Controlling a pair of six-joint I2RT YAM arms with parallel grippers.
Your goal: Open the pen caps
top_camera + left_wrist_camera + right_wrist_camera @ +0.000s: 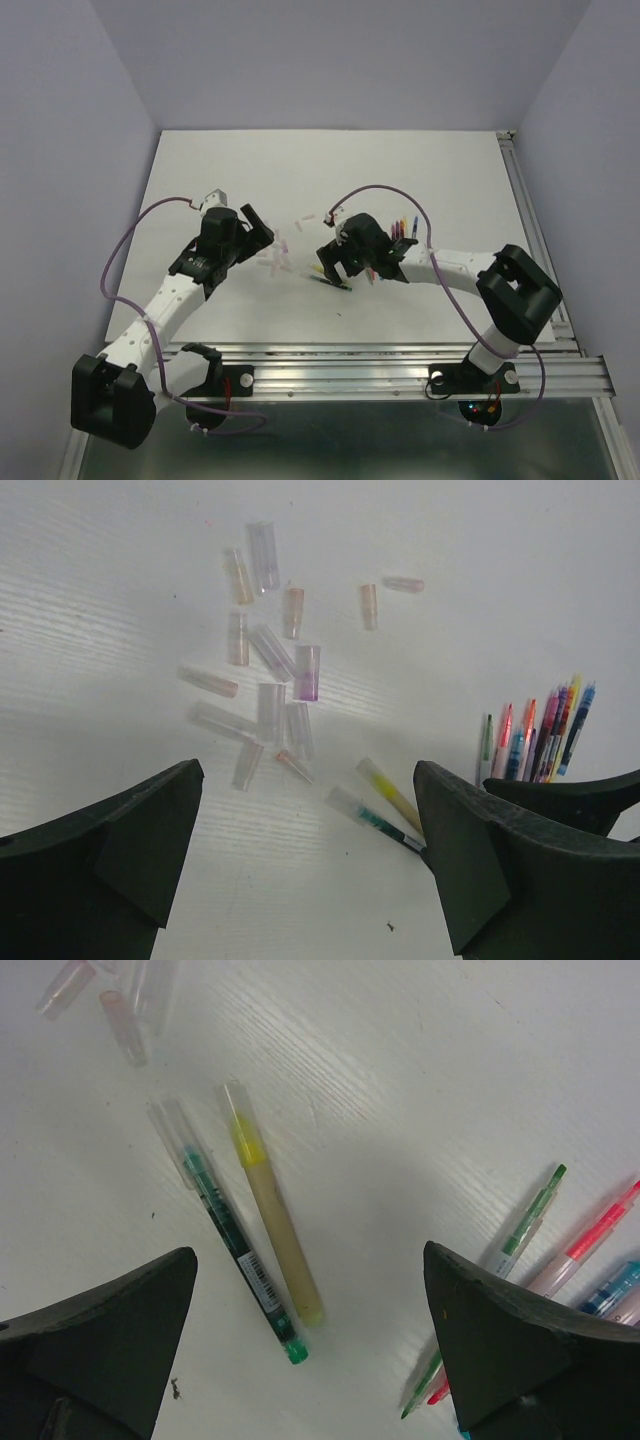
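While both arms lean in over the white surface (400, 170), neither holds anything. Left arm (170, 300) comes in from the near-left corner; right arm (470, 270) bends in from the near right.

Left claw (262, 232) is spread wide with nothing between its fingers, raised off the surface just left of the loose caps. Right claw (335, 268) is also spread wide and empty, poised over two pens.

A bunch of coloured pens (540, 740) lies close together beside the right claw, on its far side.

Green pen (235, 1235) and yellow pen (275, 1220) lie side by side, nearly touching, framed between the right claw's fingers. Each wears a clear cap on its far end.

Pen caps (270, 670) lie scattered flat mid-surface between the two claws. They are short translucent tubes, clear, faintly pink or orange, one with a violet tint. Some touch or overlap, while others lie apart at the cluster's edge.
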